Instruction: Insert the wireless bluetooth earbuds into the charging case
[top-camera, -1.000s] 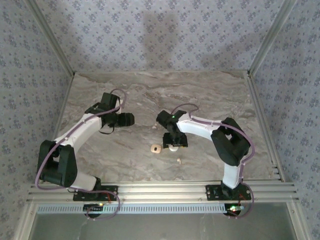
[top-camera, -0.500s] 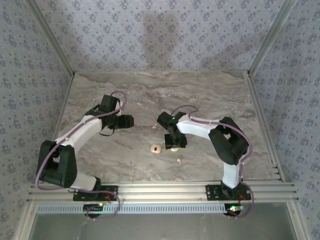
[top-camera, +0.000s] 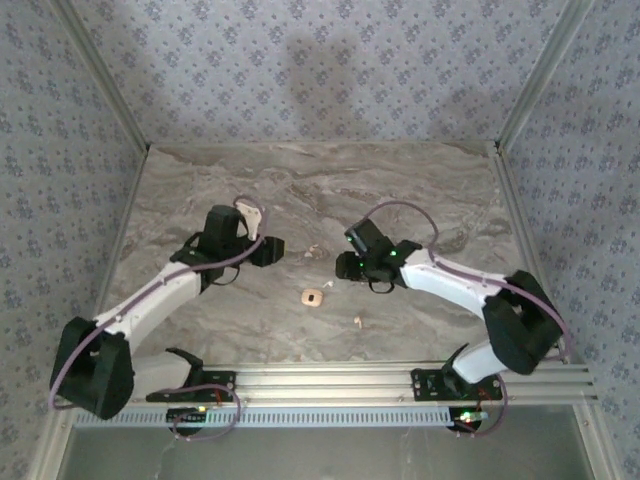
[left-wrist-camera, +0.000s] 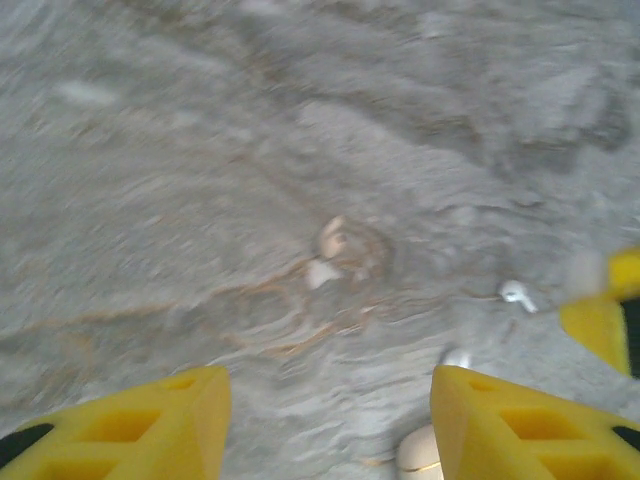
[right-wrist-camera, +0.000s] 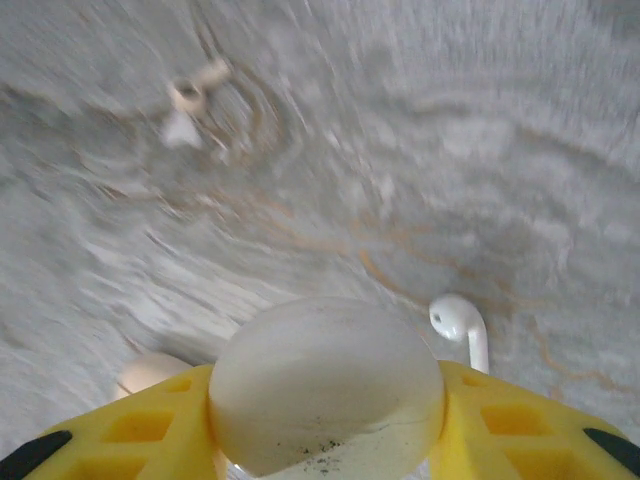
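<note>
Gleaming white, the stemmed earbud (right-wrist-camera: 455, 316) lies on the marbled table (right-wrist-camera: 520, 120).

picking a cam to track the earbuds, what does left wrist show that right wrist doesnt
Left wrist, not right wrist: the left fingers, apart with nothing between them. Right wrist, not left wrist: a clear look at the whitish domed charging case clamped between the right fingers. Both: a white earbud lying on the marble table, two small tan pieces farther off, a pale round puck, and yellow of a right finger.
</note>
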